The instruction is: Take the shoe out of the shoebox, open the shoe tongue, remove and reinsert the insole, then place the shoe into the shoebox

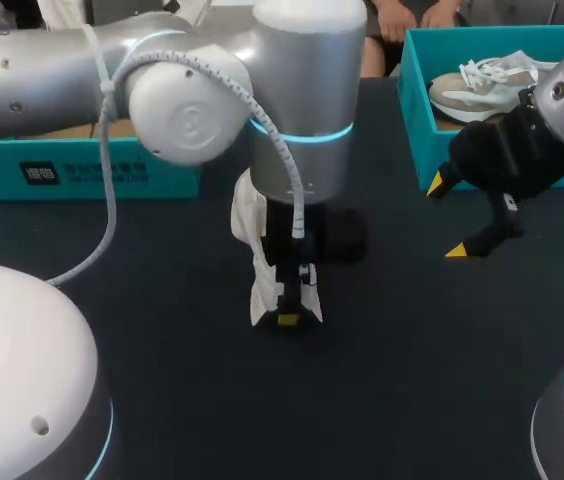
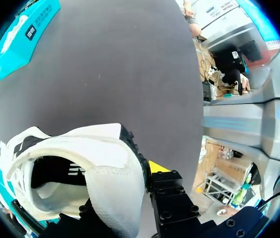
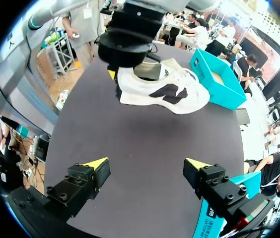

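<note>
A white shoe [image 1: 254, 250] with black side markings is held by its heel collar over the middle of the dark table. My left gripper [image 1: 288, 312] is shut on it from above, and the arm hides most of the shoe in the head view. In the left wrist view the shoe [image 2: 80, 158] fills the space at my left gripper [image 2: 130, 186], with one yellow fingertip [image 2: 155, 166] showing outside the heel. The right wrist view shows the whole shoe [image 3: 162, 89] ahead of my right gripper [image 3: 146, 166], which stands wide open and holds nothing. That right gripper [image 1: 449, 218] hangs just in front of the right teal shoebox [image 1: 417, 105].
The right teal shoebox holds another pale shoe [image 1: 482, 85]. A second teal box [image 1: 82, 168] stands at the back left, partly under my left arm. The dark tabletop [image 1: 412, 350] spreads in front of both grippers.
</note>
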{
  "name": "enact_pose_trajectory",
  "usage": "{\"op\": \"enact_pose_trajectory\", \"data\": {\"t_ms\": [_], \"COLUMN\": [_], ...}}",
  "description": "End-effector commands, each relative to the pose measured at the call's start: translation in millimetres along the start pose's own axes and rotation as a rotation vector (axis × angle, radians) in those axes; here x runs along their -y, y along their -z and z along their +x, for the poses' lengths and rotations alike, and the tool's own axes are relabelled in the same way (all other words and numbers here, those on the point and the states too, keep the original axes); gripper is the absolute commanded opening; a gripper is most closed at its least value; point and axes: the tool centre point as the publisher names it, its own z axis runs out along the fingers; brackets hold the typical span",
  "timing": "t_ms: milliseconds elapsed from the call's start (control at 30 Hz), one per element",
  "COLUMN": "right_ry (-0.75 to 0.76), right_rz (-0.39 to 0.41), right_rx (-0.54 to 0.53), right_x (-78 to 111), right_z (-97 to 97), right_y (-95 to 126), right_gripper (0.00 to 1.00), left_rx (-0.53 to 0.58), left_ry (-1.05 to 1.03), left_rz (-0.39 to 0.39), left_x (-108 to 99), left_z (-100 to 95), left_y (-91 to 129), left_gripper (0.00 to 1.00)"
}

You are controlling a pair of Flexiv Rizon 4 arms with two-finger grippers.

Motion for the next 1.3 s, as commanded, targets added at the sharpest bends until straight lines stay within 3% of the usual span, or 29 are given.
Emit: {"op": "enact_pose_trajectory", "data": {"t_ms": [33, 133, 967, 1100, 1300], "right_ry": [-0.001, -0.001, -0.001, -0.001, -0.001], "right_rz": [0.003, 0.003, 0.003, 0.003, 0.003], "right_rx": [0.0, 0.0, 0.0, 0.0, 0.0], "right_x": [-0.3, -0.3, -0.3, -0.3, -0.3], "right_z": [-0.1, -0.1, -0.1, -0.1, -0.1], "right_y": [-1, -1, -1, -1, -1], "right_gripper": [1.0, 1.0, 1.0, 1.0, 1.0], "left_rx": [0.028, 0.04, 0.04, -0.002, 0.036], "left_ry": [-0.043, -0.087, -0.087, -0.114, -0.112], "left_rz": [0.036, 0.063, 0.063, 0.037, 0.024], "left_x": [-38, -45, -45, -62, -94], "left_z": [14.7, 23.5, 23.5, 12.2, -5.6], "left_y": [75, 97, 97, 106, 125], "left_gripper": [0.0, 0.0, 0.0, 0.0, 0.0]}}
